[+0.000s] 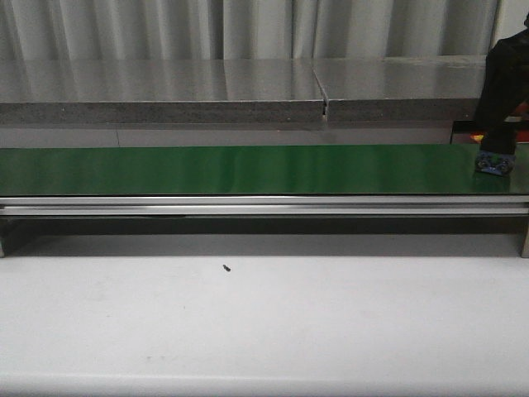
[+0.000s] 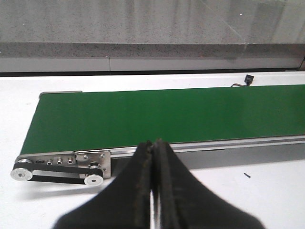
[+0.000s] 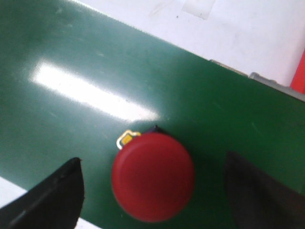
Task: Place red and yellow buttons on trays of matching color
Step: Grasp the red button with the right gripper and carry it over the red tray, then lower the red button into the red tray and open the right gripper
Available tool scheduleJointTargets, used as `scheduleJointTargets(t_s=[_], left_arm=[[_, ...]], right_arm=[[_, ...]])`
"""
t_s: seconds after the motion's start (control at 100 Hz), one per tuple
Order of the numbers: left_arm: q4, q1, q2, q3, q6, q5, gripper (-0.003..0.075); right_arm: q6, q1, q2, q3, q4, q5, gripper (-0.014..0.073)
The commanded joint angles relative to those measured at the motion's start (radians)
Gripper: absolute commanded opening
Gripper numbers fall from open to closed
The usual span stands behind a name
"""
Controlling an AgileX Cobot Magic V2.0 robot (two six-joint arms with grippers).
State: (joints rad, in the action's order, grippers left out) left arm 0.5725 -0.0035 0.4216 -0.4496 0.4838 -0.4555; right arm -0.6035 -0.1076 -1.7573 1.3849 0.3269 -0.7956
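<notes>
Red button point(image 3: 153, 176): we see it from above in the right wrist view, a round red cap sitting on the green belt point(image 3: 119, 81), near the belt's edge. A small yellow-rimmed tab shows just beside the cap.
Right gripper point(image 3: 152, 191): spread wide. We note one dark finger point(image 3: 52, 195) on each side of the button, both apart from it, nothing grasped.
Right arm point(image 1: 502, 78): in the front view it comes down at the far right end of the belt; a blue part at its lower end sits right at the belt surface. We cannot make out the button itself there.
Belt: long green strip across the front view, silver rail point(image 1: 264, 204) along its near side. Left wrist view shows its end with a roller bracket point(image 2: 62, 168).
Left gripper point(image 2: 153, 191): fingers pressed together, empty, hanging above the white table point(image 2: 267, 191) just short of the belt.
Table: white, with a small dark speck point(image 1: 226, 267) in front of the belt.
Trays: a sliver of red point(image 3: 299, 76) shows at the edge of the right wrist view; we cannot tell what it is.
Background: grey slabs point(image 1: 165, 91) behind the belt.
</notes>
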Motion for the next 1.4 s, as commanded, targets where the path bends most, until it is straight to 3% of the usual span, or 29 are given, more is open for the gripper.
scheduleJointTargets(t_s=[0.0, 0.2, 0.29, 0.52, 0.71, 1.09, 1.39], left_arm=[[0.029, -0.008, 0.005, -0.027, -0.002, 0.064, -0.0019], [0.029, -0.008, 0.005, -0.027, -0.002, 0.064, -0.0019], [0.029, -0.008, 0.005, -0.027, -0.002, 0.064, -0.0019], [0.03, -0.008, 0.005, -0.027, -0.002, 0.064, -0.0019], [0.03, -0.008, 0.005, -0.027, -0.002, 0.064, -0.0019], [0.03, -0.008, 0.005, -0.025, -0.002, 0.064, -0.0019], [0.03, -0.008, 0.005, -0.023, -0.002, 0.064, -0.0019]], right_arm=[[-0.012, -0.002, 0.027, 0.048, 0.015, 0.043, 0.0557], [0.006, -0.012, 0.022, 0.054, 0.011, 0.01, 0.03], [0.047, -0.031, 0.023, 0.062, 0.011, -0.008, 0.0242], [0.105, -0.094, 0.024, 0.158, 0.011, -0.029, 0.0237], [0.105, -0.148, -0.002, 0.329, 0.036, -0.016, 0.0237], [0.199, -0.241, -0.342, 0.81, 0.047, -0.169, 0.0237], [0.204, -0.272, -0.472, 0.842, 0.057, -0.126, 0.0237]])
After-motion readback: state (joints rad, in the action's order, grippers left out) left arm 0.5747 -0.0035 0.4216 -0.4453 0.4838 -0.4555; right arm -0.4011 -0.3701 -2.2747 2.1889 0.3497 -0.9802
